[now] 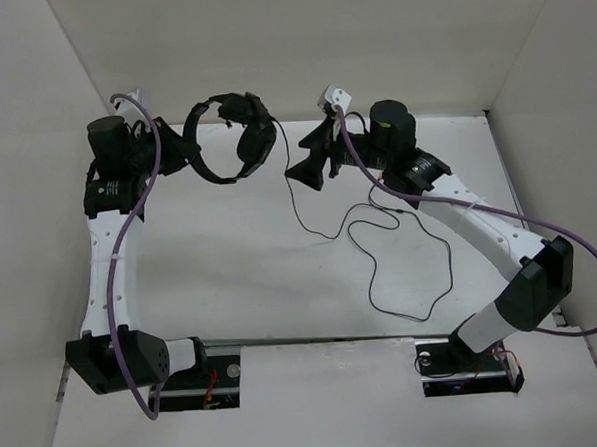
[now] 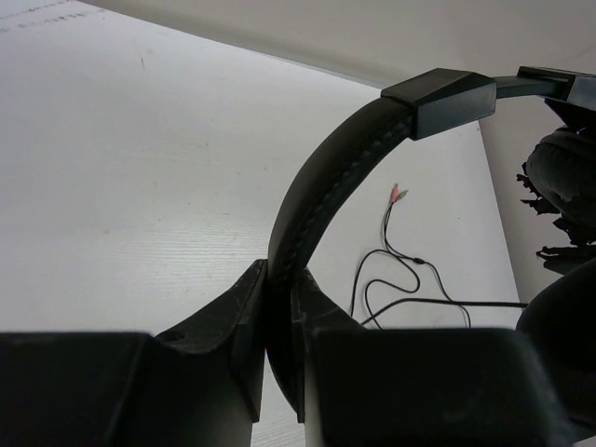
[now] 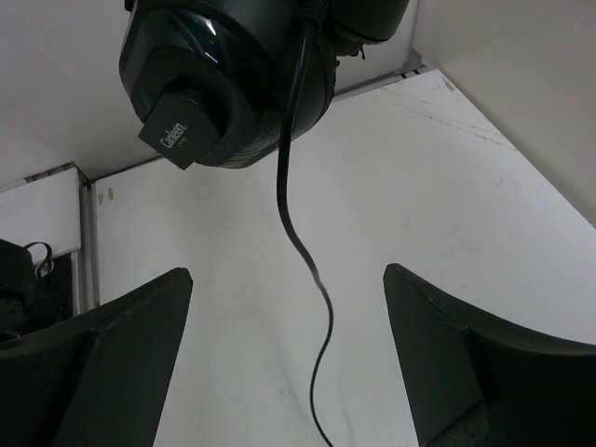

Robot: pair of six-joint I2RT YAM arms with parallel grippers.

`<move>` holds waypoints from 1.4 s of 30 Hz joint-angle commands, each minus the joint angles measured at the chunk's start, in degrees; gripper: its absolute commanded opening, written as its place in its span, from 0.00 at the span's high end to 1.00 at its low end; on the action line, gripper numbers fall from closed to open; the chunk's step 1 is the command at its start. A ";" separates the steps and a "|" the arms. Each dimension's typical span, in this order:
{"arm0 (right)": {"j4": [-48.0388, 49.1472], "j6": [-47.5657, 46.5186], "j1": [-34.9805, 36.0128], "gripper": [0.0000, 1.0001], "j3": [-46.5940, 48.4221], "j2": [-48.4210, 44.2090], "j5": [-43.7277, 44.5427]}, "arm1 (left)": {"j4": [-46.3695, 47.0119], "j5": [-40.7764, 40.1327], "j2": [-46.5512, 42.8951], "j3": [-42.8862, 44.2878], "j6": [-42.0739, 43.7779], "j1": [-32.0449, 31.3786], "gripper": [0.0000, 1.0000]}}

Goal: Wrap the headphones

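The black headphones (image 1: 236, 139) are held up off the white table at the back left. My left gripper (image 1: 188, 154) is shut on their padded headband (image 2: 326, 182), which rises from between the fingers in the left wrist view. One earcup (image 3: 237, 70) hangs right in front of my right gripper (image 1: 300, 155). That gripper (image 3: 288, 273) is open, and the thin black cord (image 3: 321, 312) drops between its fingers without touching them. The cord (image 1: 373, 270) lies in loose loops on the table. Its coloured plugs (image 2: 399, 194) rest on the table.
White walls (image 1: 299, 43) close in the table at the back and on both sides. Thick purple arm cables (image 1: 581, 259) run along both arms. The arm bases (image 1: 226, 372) stand at the near edge.
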 commanded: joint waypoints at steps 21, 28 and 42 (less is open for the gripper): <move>13.03 16.24 -0.27 0.09 6.65 14.78 -0.47 | 0.99 8.16 -1.69 16.08 -8.31 -1.26 1.00; 25.26 26.73 -0.80 0.10 -5.56 13.46 -2.33 | 2.84 9.57 -0.73 19.41 -11.91 -0.03 1.00; 29.22 7.85 2.81 0.65 -26.76 6.26 -4.86 | 5.57 10.10 0.95 23.99 -15.52 3.40 1.00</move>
